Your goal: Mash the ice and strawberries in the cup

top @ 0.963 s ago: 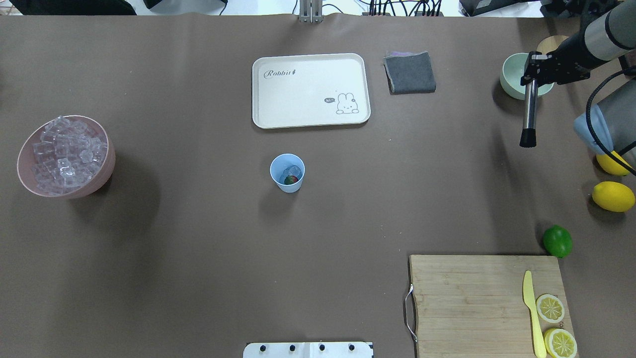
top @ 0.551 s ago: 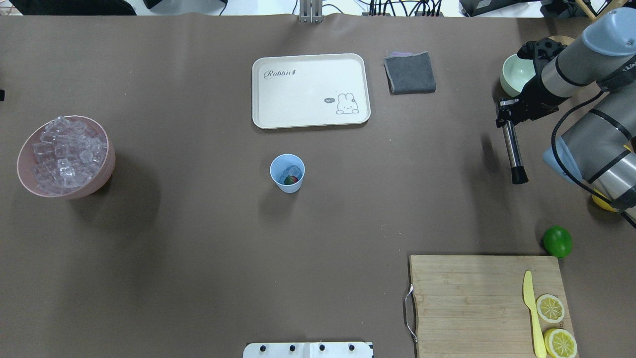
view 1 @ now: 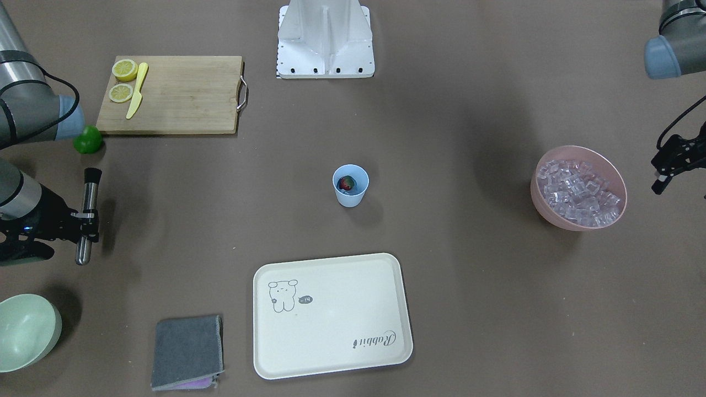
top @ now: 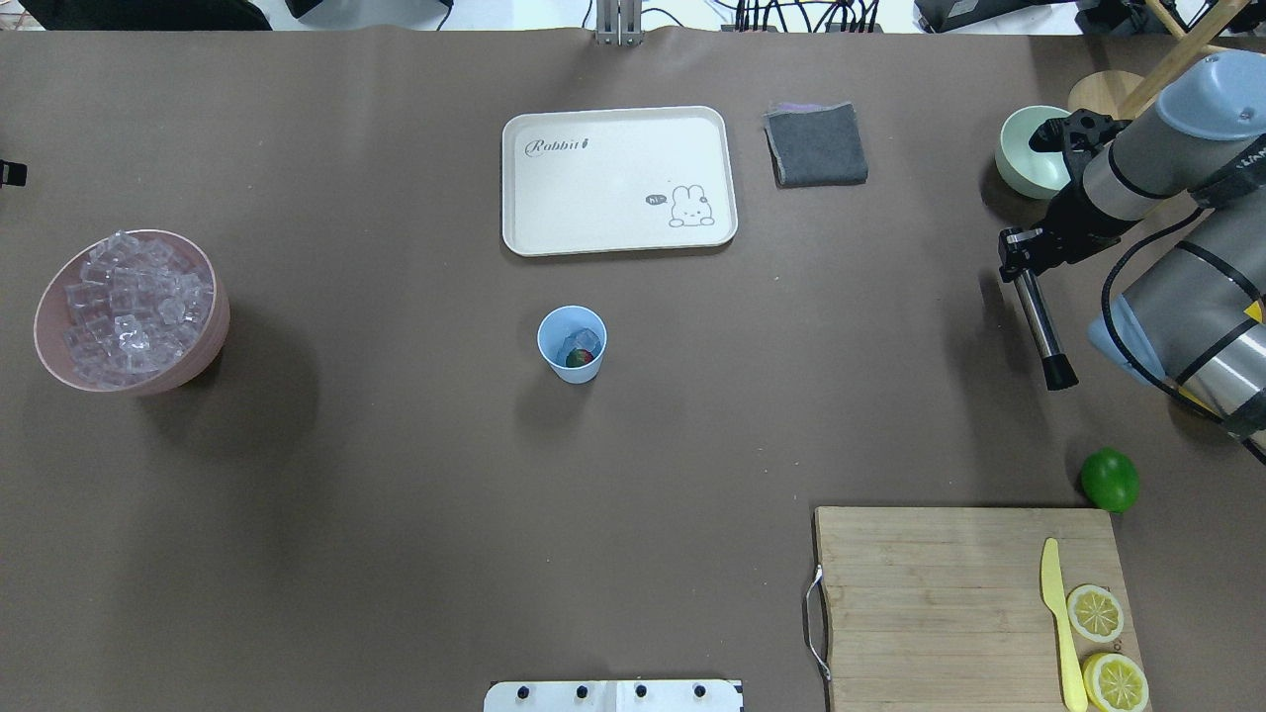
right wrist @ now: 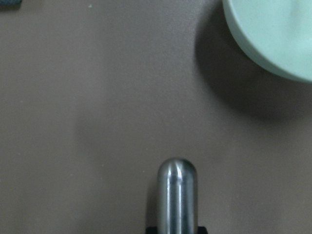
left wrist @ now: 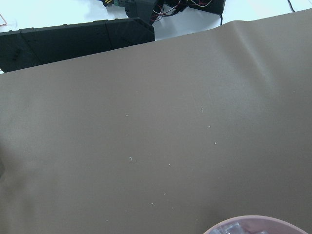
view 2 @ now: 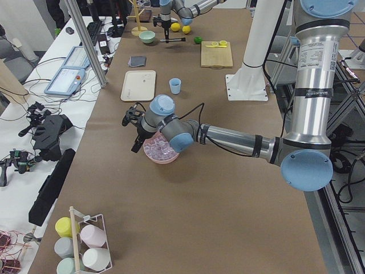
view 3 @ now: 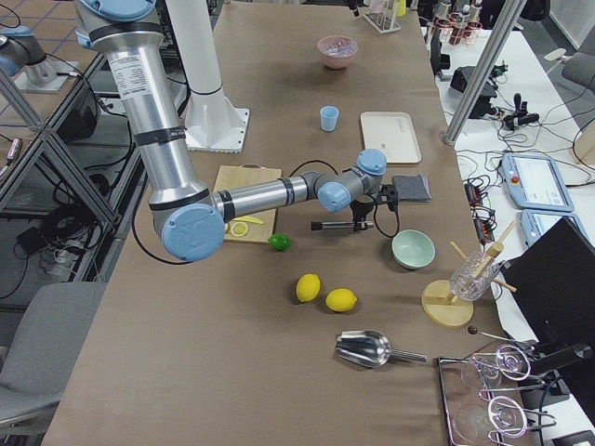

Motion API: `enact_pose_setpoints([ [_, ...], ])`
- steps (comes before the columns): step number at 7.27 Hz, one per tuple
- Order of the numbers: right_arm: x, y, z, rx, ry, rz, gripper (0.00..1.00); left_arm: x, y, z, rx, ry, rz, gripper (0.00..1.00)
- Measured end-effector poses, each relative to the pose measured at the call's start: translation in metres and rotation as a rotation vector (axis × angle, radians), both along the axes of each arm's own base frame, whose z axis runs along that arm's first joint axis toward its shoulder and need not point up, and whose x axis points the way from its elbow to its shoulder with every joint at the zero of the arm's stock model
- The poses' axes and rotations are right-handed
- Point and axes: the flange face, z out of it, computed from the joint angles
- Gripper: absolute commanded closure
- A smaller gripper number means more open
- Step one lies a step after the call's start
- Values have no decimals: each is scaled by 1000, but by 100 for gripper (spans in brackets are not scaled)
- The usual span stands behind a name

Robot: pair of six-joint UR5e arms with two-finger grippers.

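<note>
You can see the cup standing upright near the middle of the desk, well apart from both arms. Inside it lies the strawberry, red with a bit of green, together with some ice (how many cubes, you cannot count from here). More clear cubes fill the pink bowl at the desk's left end. The left hand hangs in the air just beside this bowl on its outer side, with its two fingers spread apart and nothing between them. The right hand is at the far right, near the pale green bowl, and it is pinching a metal masher. The masher is off the desk and roughly level. Its black end points toward the robot's side, and its rounded steel end sticks out a little past the fingers. Between the cup and the far edge of the desk you find the cream tray, with the folded grey cloth to its right. The lime sits close to the corner of the wooden board.
</note>
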Motion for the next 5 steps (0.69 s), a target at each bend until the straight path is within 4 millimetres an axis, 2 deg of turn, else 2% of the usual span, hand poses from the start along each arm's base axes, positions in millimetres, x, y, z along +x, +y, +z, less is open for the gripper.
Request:
enact_pose_setpoints([
  [1,-4,0,12,-14,13,-5,100,1,-1,-2,3,1,1,3],
  [2,-8,0,18,-20,20,-8,78,2,-3,-4,8,2,3,3],
  [3,-10,-1,18,-25,21,-10,1,3,-4,-6,11,3,4,3],
  [5,-11,0,18,-34,21,-6,0,4,-4,-7,12,3,5,3],
])
